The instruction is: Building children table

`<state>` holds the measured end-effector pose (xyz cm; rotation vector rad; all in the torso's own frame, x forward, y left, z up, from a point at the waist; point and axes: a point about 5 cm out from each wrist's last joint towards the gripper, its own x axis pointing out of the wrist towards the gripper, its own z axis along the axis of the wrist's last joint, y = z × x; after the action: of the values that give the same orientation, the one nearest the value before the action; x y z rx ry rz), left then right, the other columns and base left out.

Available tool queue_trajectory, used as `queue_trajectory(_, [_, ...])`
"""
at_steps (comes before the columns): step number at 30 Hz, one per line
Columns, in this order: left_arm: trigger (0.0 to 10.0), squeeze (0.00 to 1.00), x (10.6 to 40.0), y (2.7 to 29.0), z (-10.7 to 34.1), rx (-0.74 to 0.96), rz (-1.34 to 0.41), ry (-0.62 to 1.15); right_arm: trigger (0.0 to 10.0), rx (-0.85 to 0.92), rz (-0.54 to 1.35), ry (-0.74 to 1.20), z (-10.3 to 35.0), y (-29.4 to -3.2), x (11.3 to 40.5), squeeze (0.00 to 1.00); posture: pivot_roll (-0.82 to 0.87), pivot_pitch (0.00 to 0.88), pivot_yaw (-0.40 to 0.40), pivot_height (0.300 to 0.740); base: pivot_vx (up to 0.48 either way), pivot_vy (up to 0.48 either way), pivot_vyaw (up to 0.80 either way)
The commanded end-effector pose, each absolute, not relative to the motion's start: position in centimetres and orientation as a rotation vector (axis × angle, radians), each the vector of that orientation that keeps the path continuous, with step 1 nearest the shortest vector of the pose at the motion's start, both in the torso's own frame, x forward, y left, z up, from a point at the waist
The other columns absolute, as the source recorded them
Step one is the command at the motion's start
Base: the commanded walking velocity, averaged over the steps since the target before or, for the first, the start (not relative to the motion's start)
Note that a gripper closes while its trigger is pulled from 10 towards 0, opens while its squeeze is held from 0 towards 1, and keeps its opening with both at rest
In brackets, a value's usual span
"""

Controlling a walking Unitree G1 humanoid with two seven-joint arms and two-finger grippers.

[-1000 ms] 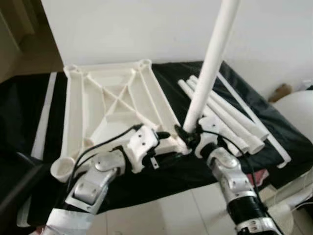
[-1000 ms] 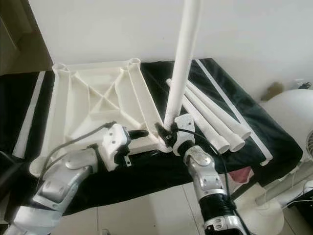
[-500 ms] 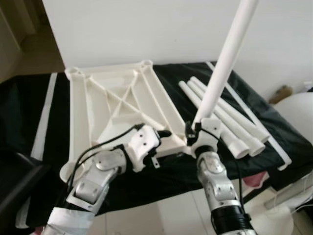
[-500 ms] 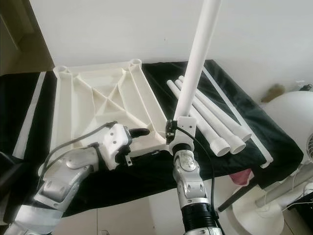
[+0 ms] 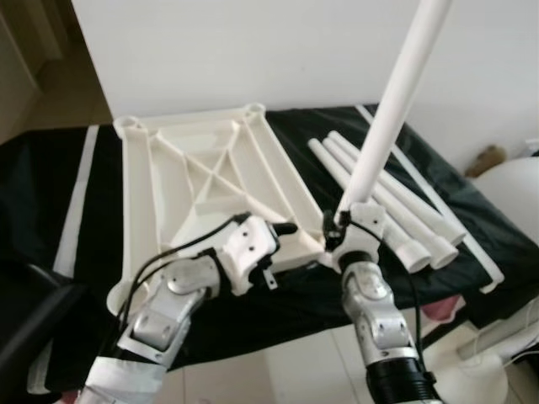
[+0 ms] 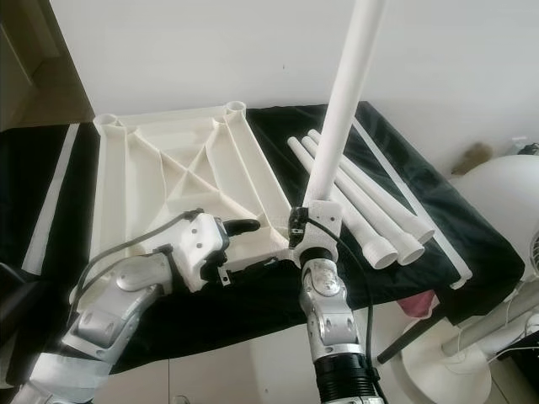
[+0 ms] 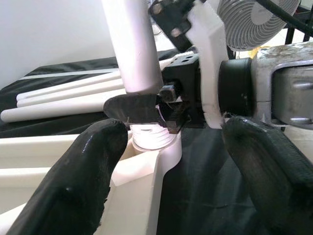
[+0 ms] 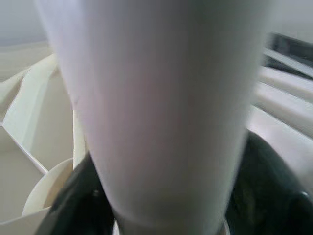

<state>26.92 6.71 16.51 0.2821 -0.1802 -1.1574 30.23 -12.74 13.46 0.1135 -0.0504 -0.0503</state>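
Note:
The white children's tabletop (image 5: 202, 181) lies upside down on black cloth. My right gripper (image 5: 338, 229) is shut on a white table leg (image 5: 389, 118), holding it nearly upright, tilted to the right. The leg's lower end sits over the tabletop's near right corner socket (image 7: 149, 142). Its black fingers (image 8: 266, 181) wrap the leg (image 8: 156, 98). My left gripper (image 7: 166, 161) is open, with its fingers (image 7: 73, 186) astride that same corner, and rests at the tabletop's front edge (image 5: 268, 240). Three more legs (image 5: 396, 210) lie side by side to the right.
The black cloth (image 5: 50, 185) covers a low surface with its front edge near me. A long thin white strip (image 5: 442, 202) lies right of the loose legs, another (image 5: 76, 198) at the left. A white fan (image 6: 505, 202) stands on the floor to the right.
My right arm has swung in from the right to straight below the corner. The leg's foot has moved slightly right at the corner socket and its tilt has grown. The left gripper has stayed put.

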Motion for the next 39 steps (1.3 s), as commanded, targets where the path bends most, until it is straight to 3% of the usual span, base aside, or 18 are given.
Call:
queue_trajectory(1, [10.0,0.0,27.2,6.7,16.5,0.282,-1.119,-0.184,10.0,0.128,-0.024,-0.088,13.9,-13.4,29.9,1.0,-0.04,0.002,-0.017,0.74,0.0,0.0,0.0])
queue_trajectory(9, [10.0,0.0,27.5,6.7,16.4,0.303,-1.075,-0.19,10.0,0.108,0.108,-0.12,14.3,-14.7,29.4,1.0,-0.04,0.007,-0.016,0.74,0.0,0.0,0.0])
queue_trajectory(10, [10.0,0.0,27.5,6.7,16.4,0.311,-1.059,-0.198,10.0,0.1,0.141,-0.13,14.4,-15.0,29.4,0.0,-0.05,0.016,-0.016,0.74,0.0,0.0,0.0])
queue_trajectory(26, [10.0,0.0,28.0,6.6,16.1,0.35,-0.98,-0.19,10.0,-0.038,0.378,-0.141,14.1,-16.7,30.0,0.0,-0.05,0.02,-0.012,0.74,0.0,0.0,0.0])
queue_trajectory(39, [10.0,0.0,27.5,6.6,16.2,0.283,-1.075,-0.154,10.0,-0.117,0.558,-0.104,14.2,-16.2,32.0,0.0,-0.04,0.024,-0.017,0.74,0.0,0.0,0.0])
